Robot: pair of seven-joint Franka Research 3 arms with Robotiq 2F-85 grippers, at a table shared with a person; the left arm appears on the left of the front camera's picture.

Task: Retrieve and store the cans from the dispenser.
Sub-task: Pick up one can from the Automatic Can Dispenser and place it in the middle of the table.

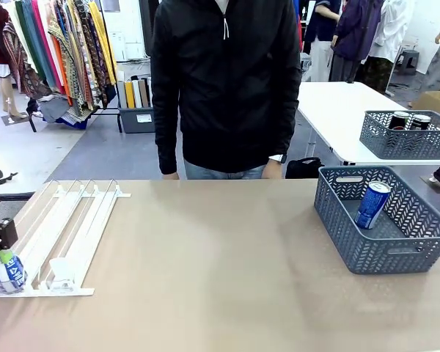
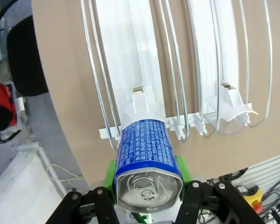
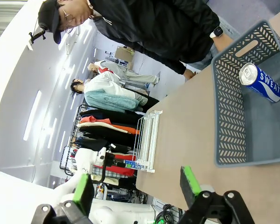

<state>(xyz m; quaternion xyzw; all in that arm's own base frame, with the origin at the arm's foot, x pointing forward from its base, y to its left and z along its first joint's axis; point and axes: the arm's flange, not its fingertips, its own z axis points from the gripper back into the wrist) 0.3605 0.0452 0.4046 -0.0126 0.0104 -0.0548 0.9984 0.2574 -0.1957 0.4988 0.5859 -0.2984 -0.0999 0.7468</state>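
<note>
Our left gripper (image 2: 148, 189) clamps its green pads (image 2: 183, 170) on both sides of a slim blue-and-white can (image 2: 147, 151). The can's silver top faces the wrist camera and its far end sits at the mouth of the white, wire-railed dispenser (image 2: 130, 60) straight ahead of the fingers. Our right gripper (image 3: 136, 184) stands wide apart and empty over the smooth tan table (image 3: 186, 140). Beyond it a second can (image 3: 260, 82) leans inside the grey lattice basket (image 3: 231, 107).

Your left pincer (image 2: 148, 179): low at the far left, green pads (image 2: 182, 169) clamped on both sides of a blue can (image 2: 144, 147). Your right pincer (image 3: 136, 184): jaws spread wide, wrist rolled sideways.
</note>
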